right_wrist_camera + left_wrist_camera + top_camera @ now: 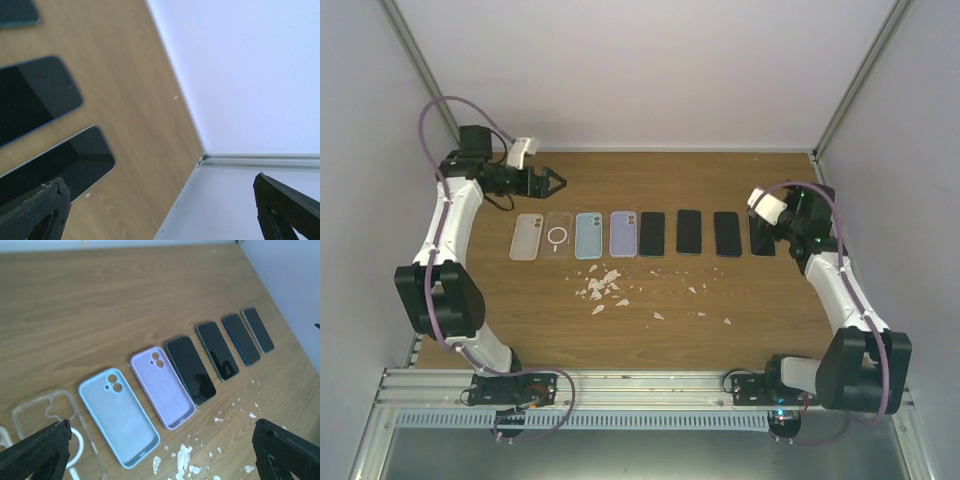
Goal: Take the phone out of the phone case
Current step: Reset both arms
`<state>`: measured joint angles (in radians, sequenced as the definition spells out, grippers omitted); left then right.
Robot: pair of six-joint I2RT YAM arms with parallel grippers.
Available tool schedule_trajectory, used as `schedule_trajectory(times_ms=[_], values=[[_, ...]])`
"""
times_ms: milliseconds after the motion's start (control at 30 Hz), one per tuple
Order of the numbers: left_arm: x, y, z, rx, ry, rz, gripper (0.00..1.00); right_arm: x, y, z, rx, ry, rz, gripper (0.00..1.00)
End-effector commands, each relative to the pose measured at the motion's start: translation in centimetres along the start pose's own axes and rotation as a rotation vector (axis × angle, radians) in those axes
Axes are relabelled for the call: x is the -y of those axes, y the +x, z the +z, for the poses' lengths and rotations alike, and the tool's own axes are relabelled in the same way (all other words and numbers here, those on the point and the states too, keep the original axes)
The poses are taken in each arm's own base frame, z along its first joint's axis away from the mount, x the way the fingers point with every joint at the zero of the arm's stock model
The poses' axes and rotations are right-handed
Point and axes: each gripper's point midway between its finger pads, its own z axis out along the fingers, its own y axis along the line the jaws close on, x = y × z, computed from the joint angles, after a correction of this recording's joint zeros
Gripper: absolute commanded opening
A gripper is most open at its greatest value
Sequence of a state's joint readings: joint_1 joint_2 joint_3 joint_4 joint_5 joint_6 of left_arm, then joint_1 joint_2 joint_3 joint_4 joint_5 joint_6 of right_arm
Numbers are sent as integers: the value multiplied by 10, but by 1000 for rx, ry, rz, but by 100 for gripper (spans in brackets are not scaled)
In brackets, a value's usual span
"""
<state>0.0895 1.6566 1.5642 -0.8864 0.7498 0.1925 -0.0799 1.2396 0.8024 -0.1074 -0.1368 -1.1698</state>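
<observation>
A row lies across the table [650, 170]. From the left: a pale clear case [525, 237], a clear ring case [558, 235], a blue case [588, 236] and a purple case [623, 233], all empty with the inside up. Then several dark phones lie screen up, the first [652, 233] next to the purple case and the last [761, 236] at the right. My left gripper [555, 181] is open and empty, above the table behind the cases. My right gripper [757, 215] is open and empty over the rightmost phone. In the left wrist view the blue case [121, 415], purple case [162, 386] and nearest phone [191, 370] show.
White chips [602, 284] are scattered in front of the cases, also in the left wrist view [185, 460]. Grey walls close the back and both sides. The right wrist view shows parts of three phones [35, 95] and the table's far right corner [202, 159].
</observation>
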Motion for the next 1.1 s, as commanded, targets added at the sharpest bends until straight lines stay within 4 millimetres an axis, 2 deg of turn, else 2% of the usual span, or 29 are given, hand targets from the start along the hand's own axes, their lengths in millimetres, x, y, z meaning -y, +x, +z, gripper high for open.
schedule_trajectory(times_ms=[0, 133, 267, 400, 500, 567, 700, 800, 1067], values=[[0, -35, -34, 112, -7, 25, 99, 30, -24, -19, 78, -18, 183, 99], [-7, -61, -71, 221, -47, 43, 99, 54, -41, -31, 127, -13, 288, 100], [-20, -77, -108, 327, -123, 32, 99, 70, -49, -39, 141, -19, 424, 100], [-29, -85, -138, 352, -199, 67, 99, 74, -52, -44, 146, -54, 542, 100], [-35, -81, -152, 356, -253, 75, 99, 73, -52, -48, 166, -81, 620, 100], [-39, -75, -157, 356, -274, 68, 99, 71, -52, -49, 179, -104, 670, 99], [-43, -59, -154, 346, -287, 40, 99, 65, -43, -49, 191, -152, 784, 100], [-46, -47, -151, 346, -307, 39, 99, 62, -29, -49, 191, -171, 870, 100], [-58, -3, -130, 305, -343, 5, 99, 36, 3, -49, 168, -245, 1029, 100]])
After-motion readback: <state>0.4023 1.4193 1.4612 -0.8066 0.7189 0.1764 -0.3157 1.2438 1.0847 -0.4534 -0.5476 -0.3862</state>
